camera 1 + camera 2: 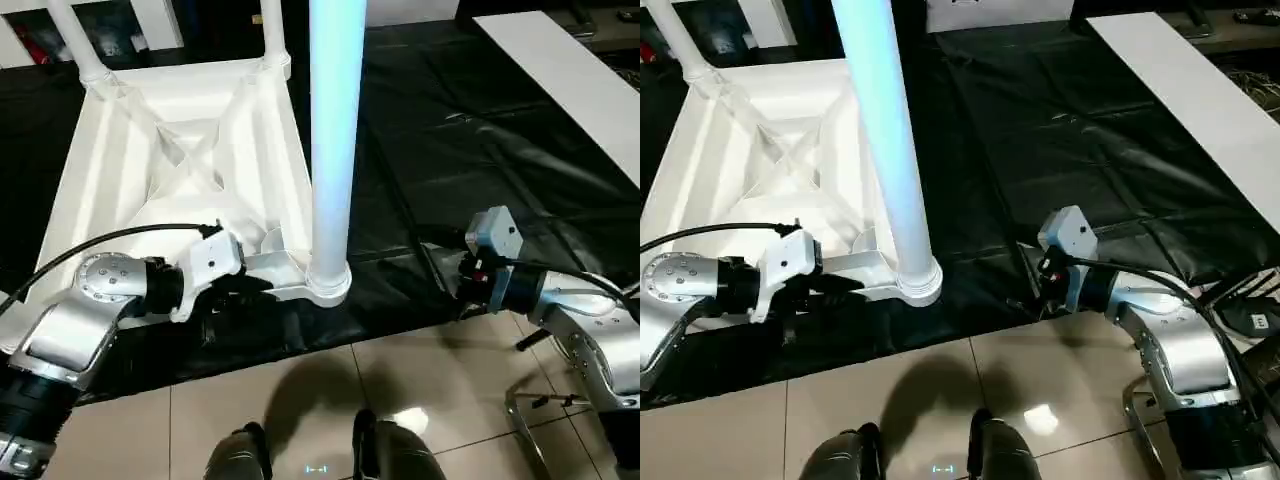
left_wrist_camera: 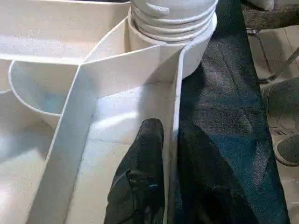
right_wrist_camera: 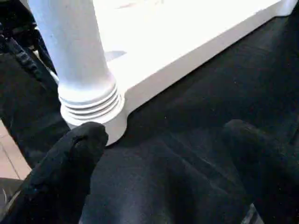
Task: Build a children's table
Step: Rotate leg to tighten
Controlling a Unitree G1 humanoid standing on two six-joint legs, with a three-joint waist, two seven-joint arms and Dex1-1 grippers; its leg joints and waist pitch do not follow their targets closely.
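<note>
- Table top (image 1: 190, 150) is lying upside down on the black cover (image 1: 480, 150) of the work table, its ribbed underside facing up at me, taking up the left half of my head view.
- I am seeing two legs standing up out of the far corners, one at the far left (image 1: 75, 35) and one further right (image 1: 272, 30).
- I am watching my left gripper (image 2: 170, 140) reaching in at the near edge of the top; its two black fingers (image 2: 145, 154) are clamping the thin white side wall (image 2: 176, 93) between them, one inside and one outside, just beside the near corner.
- Right beside that grip, a third leg (image 1: 335, 130) is standing upright in the near-right corner socket (image 1: 328, 285), with its threaded rings (image 3: 91, 105) showing just above the socket rim.
- I am holding my right gripper (image 3: 163, 154) over the black cover, to the right of that corner and apart from it; its fingers (image 3: 70, 158) are spread wide and gripping nothing.
- At the far right, a long white board (image 1: 570, 90) is lying on the work table, well apart from the top.
- Beige floor tiles (image 1: 440, 370) are showing below the table edge.
</note>
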